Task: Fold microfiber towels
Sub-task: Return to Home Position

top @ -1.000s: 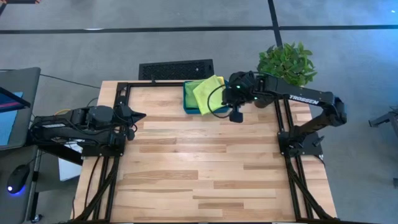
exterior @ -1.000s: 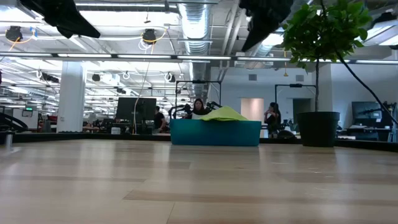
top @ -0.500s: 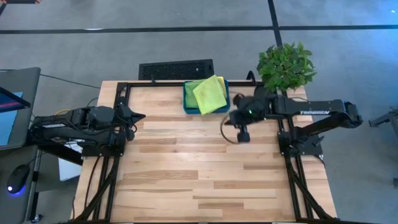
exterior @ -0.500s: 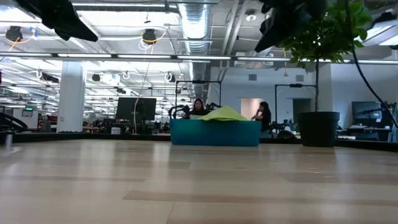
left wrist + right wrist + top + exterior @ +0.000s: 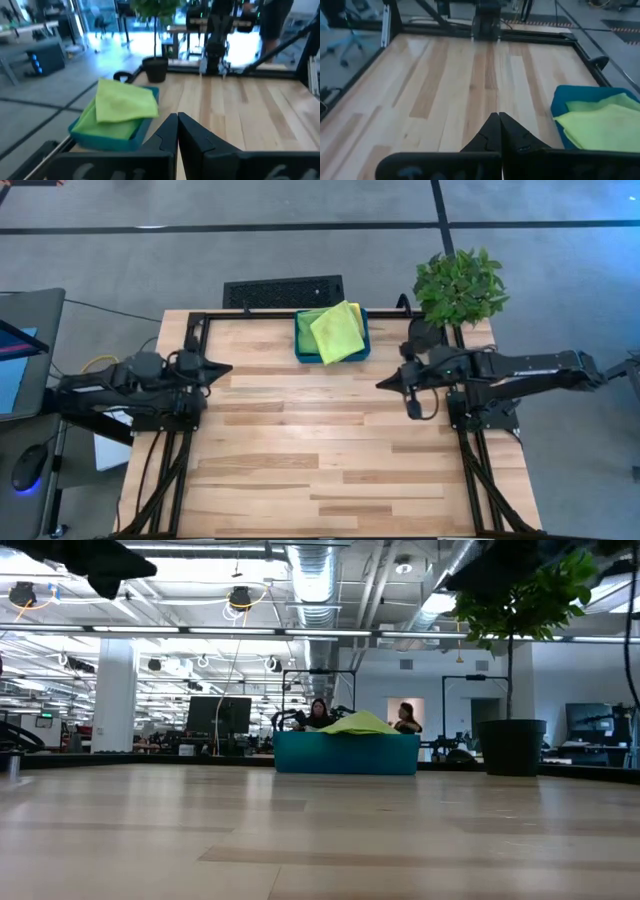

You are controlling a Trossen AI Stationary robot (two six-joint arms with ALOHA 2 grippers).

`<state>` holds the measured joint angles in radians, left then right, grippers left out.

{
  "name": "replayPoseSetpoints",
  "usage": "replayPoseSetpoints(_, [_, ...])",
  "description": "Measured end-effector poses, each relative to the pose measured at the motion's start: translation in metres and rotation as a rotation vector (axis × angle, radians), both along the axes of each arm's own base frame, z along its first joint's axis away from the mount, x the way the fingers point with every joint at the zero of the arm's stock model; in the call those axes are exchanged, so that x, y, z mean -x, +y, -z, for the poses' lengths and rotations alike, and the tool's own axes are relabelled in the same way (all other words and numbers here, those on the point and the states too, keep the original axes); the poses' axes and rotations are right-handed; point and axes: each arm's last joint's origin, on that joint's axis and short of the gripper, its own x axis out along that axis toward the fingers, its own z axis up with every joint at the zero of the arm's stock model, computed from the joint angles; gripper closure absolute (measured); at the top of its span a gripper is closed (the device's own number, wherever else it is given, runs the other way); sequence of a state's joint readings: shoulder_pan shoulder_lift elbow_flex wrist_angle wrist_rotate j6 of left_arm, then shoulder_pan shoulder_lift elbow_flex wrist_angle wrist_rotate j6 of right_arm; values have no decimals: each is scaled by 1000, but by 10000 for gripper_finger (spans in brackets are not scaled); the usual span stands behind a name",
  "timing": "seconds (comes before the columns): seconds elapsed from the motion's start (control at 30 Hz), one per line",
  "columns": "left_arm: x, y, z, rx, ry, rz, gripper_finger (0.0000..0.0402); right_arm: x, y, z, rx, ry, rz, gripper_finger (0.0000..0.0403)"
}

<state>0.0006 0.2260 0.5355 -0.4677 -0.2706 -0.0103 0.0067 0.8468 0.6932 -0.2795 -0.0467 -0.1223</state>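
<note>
At 12 o'clock on the table (image 5: 330,450), the towels (image 5: 337,330) sit folded in the teal bin (image 5: 303,354). Jaws closed, empty: left arm (image 5: 120,380) at 9, right arm (image 5: 500,367) at 3, nearer.

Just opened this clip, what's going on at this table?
Nothing is being handled at this moment. The towels, lime green on top, lie piled in the teal bin at the far edge of the table. The left gripper sits over the table's left side and the right gripper over its right side. Both are shut and empty, pointing inward, well apart from the bin.
</note>
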Motion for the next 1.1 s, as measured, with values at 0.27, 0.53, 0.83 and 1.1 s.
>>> replayPoseSetpoints(0.27, [-3,0,33,-1,-105,2,401,22,-5,27,-22,-115,40,396])
replayPoseSetpoints(0.53, [1,0,55,10,-125,0,401,42,-10,66,-83,-214,115,396])
replayPoseSetpoints(0.83, [0,-1,55,1,-128,19,401,57,-10,102,-107,-361,113,396])
replayPoseSetpoints(1.1, [-12,-1,82,-9,-114,24,401,64,-9,121,-97,-365,115,396])
